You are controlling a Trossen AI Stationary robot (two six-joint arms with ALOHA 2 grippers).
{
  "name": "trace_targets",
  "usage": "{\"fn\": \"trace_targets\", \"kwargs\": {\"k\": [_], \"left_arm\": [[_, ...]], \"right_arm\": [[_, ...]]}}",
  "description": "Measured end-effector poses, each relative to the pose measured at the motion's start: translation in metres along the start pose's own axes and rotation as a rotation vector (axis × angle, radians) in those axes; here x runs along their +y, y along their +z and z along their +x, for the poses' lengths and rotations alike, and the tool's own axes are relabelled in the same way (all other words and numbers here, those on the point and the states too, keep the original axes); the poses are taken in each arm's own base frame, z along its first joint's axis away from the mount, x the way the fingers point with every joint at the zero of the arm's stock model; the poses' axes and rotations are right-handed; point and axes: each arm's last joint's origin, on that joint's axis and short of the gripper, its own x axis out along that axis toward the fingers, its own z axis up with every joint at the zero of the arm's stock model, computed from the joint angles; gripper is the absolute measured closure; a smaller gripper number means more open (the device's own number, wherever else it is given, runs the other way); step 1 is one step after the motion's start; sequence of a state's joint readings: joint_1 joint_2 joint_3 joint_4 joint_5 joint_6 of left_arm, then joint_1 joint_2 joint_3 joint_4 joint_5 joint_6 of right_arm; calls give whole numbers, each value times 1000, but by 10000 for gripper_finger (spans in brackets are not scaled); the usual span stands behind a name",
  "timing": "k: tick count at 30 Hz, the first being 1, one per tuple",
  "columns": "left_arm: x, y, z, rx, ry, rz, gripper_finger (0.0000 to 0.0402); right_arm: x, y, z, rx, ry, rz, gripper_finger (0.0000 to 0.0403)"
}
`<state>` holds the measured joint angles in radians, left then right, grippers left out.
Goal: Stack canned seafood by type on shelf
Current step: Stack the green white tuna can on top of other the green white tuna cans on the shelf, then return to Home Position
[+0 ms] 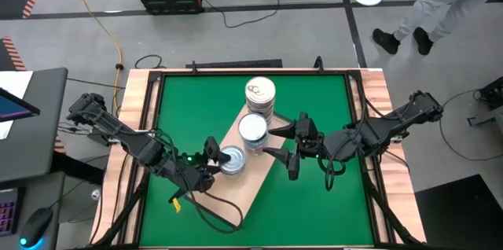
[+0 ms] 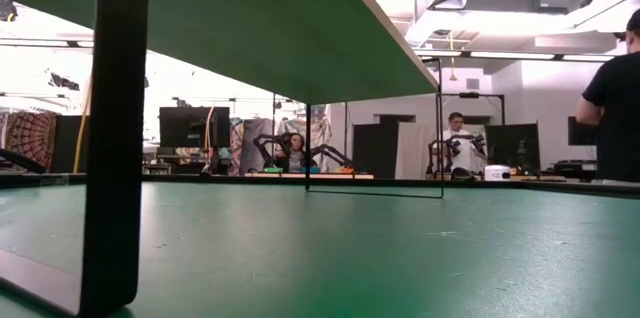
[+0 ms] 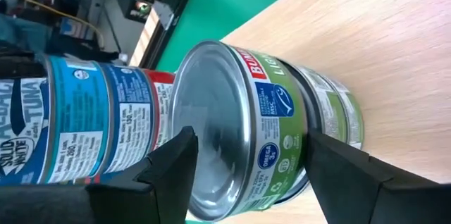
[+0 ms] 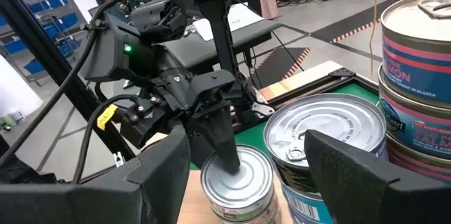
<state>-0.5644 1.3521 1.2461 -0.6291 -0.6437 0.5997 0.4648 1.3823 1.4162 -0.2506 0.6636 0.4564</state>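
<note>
Your left gripper (image 1: pixel 214 158) stands with fingers apart around the green-label tin (image 1: pixel 231 159) on the shelf (image 1: pixel 253 187). Three stacks seem built there; I see no loose tins, so little probably remains.

**Count of items on the desk**

Three stacks of tins (image 1: pixel 253 124) stand on one wooden shelf (image 1: pixel 250 181): a pink-labelled stack, a blue-labelled stack, and a green-labelled stack. Tins per stack cannot be counted. Two arms, one pincer each.

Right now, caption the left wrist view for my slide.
Left gripper fingers open around the green-labelled tin on the shelf.
</note>
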Motion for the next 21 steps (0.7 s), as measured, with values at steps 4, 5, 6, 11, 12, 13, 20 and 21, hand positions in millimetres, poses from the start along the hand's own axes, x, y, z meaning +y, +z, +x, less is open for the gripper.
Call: {"fn": "trace_targets", "kwargs": {"k": [4,5,6,11,12,13,20,21], "left_arm": [[0,0,-1,-4,-1,26,159],[2,-1,-3,-8,1,25,159],[3,-2,-5,-18,-3,19,159],[11,-2,-22,-114,-23,-35,159],[12,-2,-25,-137,-33,-40,159],[13,-4,-28,-144,-38,-43,159],[24,-11,-47,-217,-74,-290,159],[29,-15,-54,-244,-90,-378,159]], "right_arm": [[0,0,0,-1,-5,-1,101],[0,0,0,-4,-9,-1,101],[0,0,0,-4,-11,-1,101],[-1,0,0,-3,-14,-3,101],[-1,0,0,-3,-14,-4,101],[-1,0,0,-2,-15,-4,101],[-5,-2,-2,30,-38,66,101],[-7,-3,-4,44,-47,80,101]]}}
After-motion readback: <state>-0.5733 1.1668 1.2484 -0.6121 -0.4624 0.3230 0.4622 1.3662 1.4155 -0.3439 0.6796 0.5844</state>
